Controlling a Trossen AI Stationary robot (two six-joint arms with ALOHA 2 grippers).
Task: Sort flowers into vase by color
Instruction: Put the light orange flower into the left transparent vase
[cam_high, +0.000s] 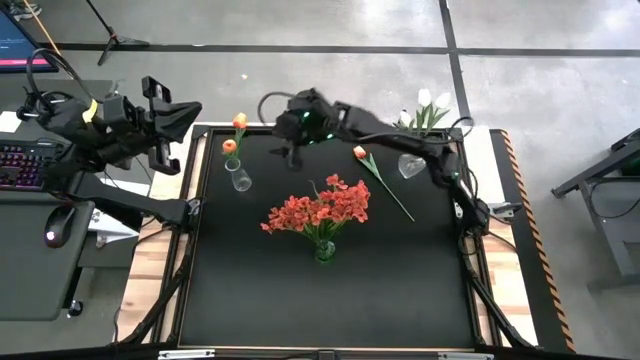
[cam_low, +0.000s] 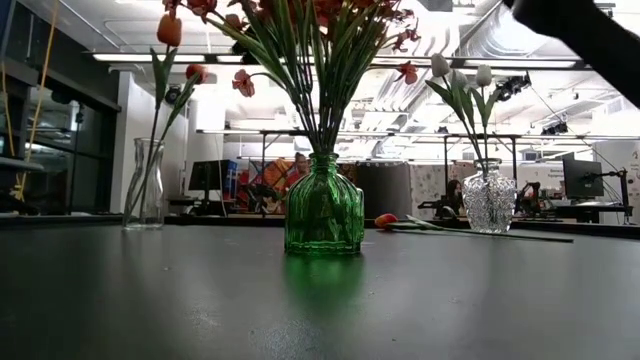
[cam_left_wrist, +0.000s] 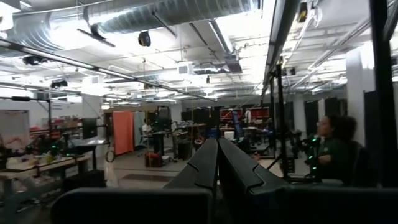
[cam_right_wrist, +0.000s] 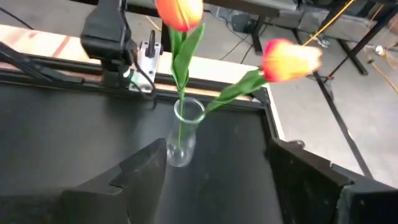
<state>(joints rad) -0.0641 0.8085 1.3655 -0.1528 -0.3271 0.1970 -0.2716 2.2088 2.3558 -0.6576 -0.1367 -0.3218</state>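
Note:
Two orange tulips (cam_high: 235, 135) stand with their stems in a slim clear vase (cam_right_wrist: 186, 132) at the table's far left. Red-orange blossoms (cam_high: 320, 208) fill a green vase (cam_low: 322, 215) at the middle. White tulips (cam_high: 430, 108) stand in a round glass vase (cam_high: 410, 165) at the far right. One more orange tulip (cam_high: 380, 178) lies flat on the mat between the green and round vases. My right gripper (cam_right_wrist: 217, 180) is open and empty, hovering just right of the slim vase. My left gripper (cam_left_wrist: 217, 165) is shut, parked off the table's left edge.
The black mat (cam_high: 330, 310) has free room along its near half. A wooden border and frame rails (cam_high: 185, 210) run around it. A keyboard and mouse (cam_high: 55, 225) sit on a desk to the left. A person (cam_left_wrist: 329, 149) sits in the room beyond.

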